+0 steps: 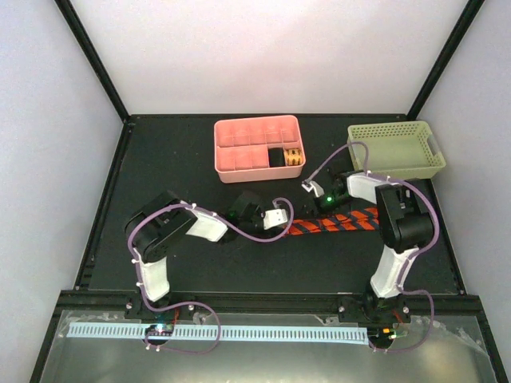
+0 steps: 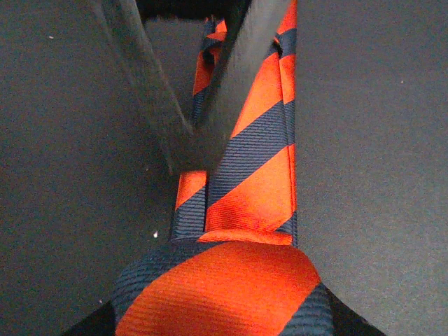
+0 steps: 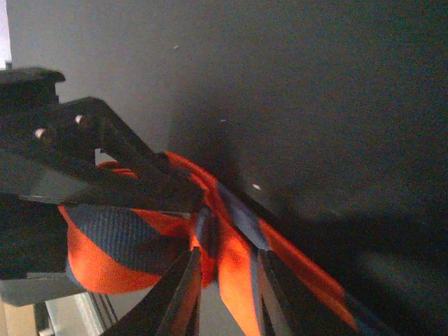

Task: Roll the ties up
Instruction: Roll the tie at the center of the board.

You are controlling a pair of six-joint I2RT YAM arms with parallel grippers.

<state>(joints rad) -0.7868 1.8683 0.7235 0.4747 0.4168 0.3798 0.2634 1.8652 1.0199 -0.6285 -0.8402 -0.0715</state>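
**Striped tie (image 1: pixel 339 222) lies left-to-right on the table (image 1: pixel 200 271), between 2 grippers**
We find its folded left end at the left gripper (image 2: pixel 190 157), jaws nearly together, grip unclear. The right gripper (image 3: pixel 227 262) straddles it, jaws part-open.

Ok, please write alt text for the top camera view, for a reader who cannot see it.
An orange-red tie with navy stripes lies along a black table, and both arms reach to it: the left gripper at its left end, the right gripper a little further along. Behind stand a pink compartment tray and a pale green basket.
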